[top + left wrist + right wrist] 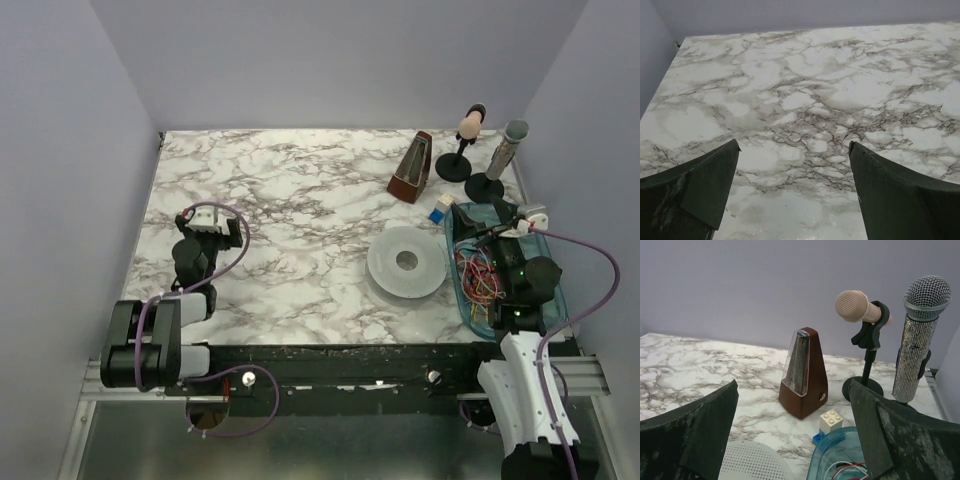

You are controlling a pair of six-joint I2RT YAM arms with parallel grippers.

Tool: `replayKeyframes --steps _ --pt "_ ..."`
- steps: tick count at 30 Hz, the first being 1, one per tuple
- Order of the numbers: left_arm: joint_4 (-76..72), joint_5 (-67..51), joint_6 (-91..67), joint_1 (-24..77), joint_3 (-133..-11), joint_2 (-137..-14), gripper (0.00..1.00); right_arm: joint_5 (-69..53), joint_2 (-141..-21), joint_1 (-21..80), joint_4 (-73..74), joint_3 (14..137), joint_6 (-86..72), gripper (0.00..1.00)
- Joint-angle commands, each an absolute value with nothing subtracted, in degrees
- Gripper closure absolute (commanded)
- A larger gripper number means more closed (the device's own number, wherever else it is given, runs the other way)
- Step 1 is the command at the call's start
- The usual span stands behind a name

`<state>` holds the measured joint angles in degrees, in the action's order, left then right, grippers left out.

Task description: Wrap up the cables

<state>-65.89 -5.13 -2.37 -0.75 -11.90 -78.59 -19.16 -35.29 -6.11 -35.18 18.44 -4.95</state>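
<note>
Top external view shows the thin red, orange, yellow and green cables [480, 275] tangled inside a translucent blue plastic tray [451, 262] at the white marble-patterned table's [300, 200] right side; the right gripper [792, 384] hangs above that tray, jaws spread wide, and the left gripper [792, 144], equally spread, holds nothing

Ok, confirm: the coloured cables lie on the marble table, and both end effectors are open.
No: the top external view shows the cables lying in the blue tray, not on the marble table. The left end effector and right end effector are open.

Metronome [804, 374], pink microphone [857, 306], silver microphone [915, 347], white disc [405, 262]
</note>
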Motion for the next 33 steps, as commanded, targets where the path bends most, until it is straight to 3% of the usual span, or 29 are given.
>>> replayKeyframes --steps 1,7,12,16,20,25,31,33 --pt "-50.40 -10.81 -2.28 -1.05 -19.93 -68.66 0.01 -16.01 -30.16 -6.33 -9.00 24.33 -6.05 0.00" --pt "-20.89 -20.64 1.91 -0.97 -37.76 -63.90 0.01 -6.96 -28.47 -6.33 7.44 34.25 -13.27 0.00" --pt "3.65 -19.53 7.38 1.65 -50.96 -64.60 0.01 6.14 -41.28 -6.42 37.39 49.81 -20.11 0.00" --pt "14.56 -23.18 8.00 2.55 -56.76 -63.46 0.01 7.12 -49.47 -7.64 45.08 53.00 -22.14 0.00" --pt "16.01 -31.54 1.09 2.55 -57.13 -61.44 0.01 1.16 -53.78 -11.42 41.23 51.77 -26.00 0.05" --pt "9.24 -31.73 -12.11 2.55 -51.95 -58.81 0.01 1.49 -57.92 -13.62 36.57 49.84 -30.32 0.12" --pt "5.10 -33.13 -14.50 2.64 -48.52 -57.39 0.01 3.43 -60.73 -21.26 29.20 47.03 -28.57 0.27" --pt "4.57 -33.13 -13.80 2.64 -48.34 -57.22 0.01 -1.38 -62.30 -23.72 24.98 45.88 -28.91 0.29"
